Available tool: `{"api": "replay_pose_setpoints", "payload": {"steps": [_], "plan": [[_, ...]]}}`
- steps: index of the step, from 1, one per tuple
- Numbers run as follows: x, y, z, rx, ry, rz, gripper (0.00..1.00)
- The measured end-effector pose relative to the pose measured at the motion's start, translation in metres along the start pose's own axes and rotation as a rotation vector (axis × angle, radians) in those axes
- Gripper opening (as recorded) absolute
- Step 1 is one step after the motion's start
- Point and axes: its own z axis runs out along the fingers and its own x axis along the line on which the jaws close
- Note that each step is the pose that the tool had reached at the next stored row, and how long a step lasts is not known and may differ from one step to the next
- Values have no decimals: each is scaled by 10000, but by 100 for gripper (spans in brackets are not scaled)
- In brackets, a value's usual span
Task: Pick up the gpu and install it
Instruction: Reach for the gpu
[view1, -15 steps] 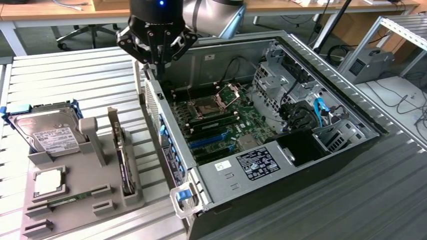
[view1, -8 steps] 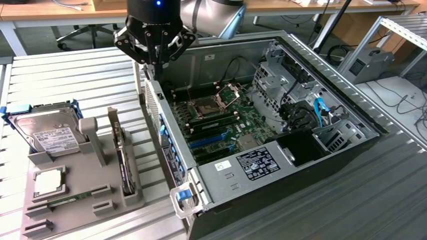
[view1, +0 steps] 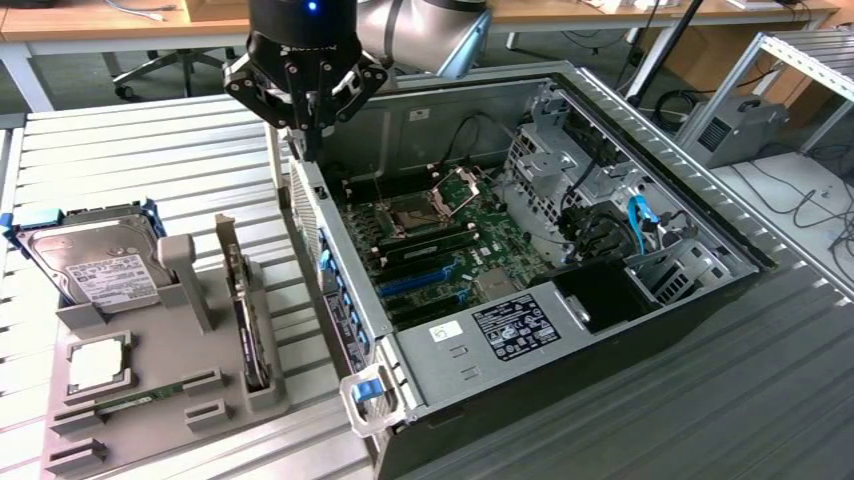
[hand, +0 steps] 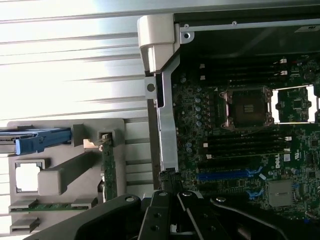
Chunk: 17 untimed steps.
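One black robot gripper (view1: 310, 140) is being shown with its fingers pressed fully together and nothing between them. It is being held above the rear wall of one open black-and-silver computer case (view1: 694, 300), at that case's edge on the exterior view's left.

One gpu (view1: 248, 325), a thin flat card with a green circuit board and a silver end bracket, is being kept on its long edge in a slot of one grey moulded plastic holder (view1: 187, 285). It is being kept untouched there, beside the case and well apart from the gripper.

Three other parts are being carried by the same holder:
- One silver hard drive (view1: 100, 265) with a white label is being cradled in a blue caddy (view1: 27, 222).
- One square silver processor chip (view1: 96, 362) is being seated flat in a recess.
- One small green memory stick (view1: 134, 402) is being held near the holder's front edge.

Inside the case, one green motherboard (view1: 461, 250) is being exposed, with an open processor socket and blue card slots. How many slots there are cannot be told.

Everything is being supported by a table (view1: 147, 150) of pale ribbed metal slats. Behind it, wooden desks (view1: 120, 20), the base of one office chair (view1: 167, 65) and a metal frame (view1: 787, 70) are being seen.
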Motion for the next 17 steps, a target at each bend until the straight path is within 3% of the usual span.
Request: {"api": "replay_pose_setpoints", "payload": {"steps": [17], "plan": [[43,-3,-1,0,0,0,11]]}}
